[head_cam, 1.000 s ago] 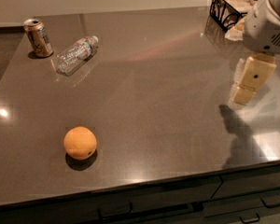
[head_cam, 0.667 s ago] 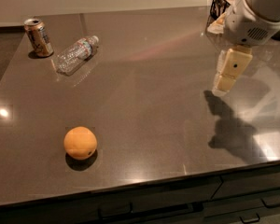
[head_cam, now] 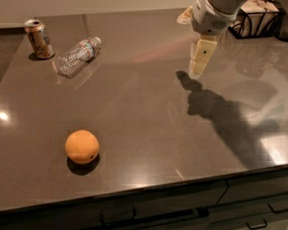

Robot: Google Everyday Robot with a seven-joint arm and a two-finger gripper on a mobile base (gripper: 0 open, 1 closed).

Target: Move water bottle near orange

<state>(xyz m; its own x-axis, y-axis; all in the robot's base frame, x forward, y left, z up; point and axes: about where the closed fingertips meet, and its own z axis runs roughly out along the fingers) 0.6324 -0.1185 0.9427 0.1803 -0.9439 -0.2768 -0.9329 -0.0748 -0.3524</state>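
arm point(head_cam: 221, 4) frm top rt | jaws aloft upper rt, pointing dn

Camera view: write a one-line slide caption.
Pincer hovers over the countertop at right; water bottle lies by the can far left, orange sits front left.

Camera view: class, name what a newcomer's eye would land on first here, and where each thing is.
The bright orange sits alone near the front left of the dark countertop. The robot's hand hangs over its right side, above its own shadow. At the back left a clear water bottle lies on its side beside an upright tan-gold can.
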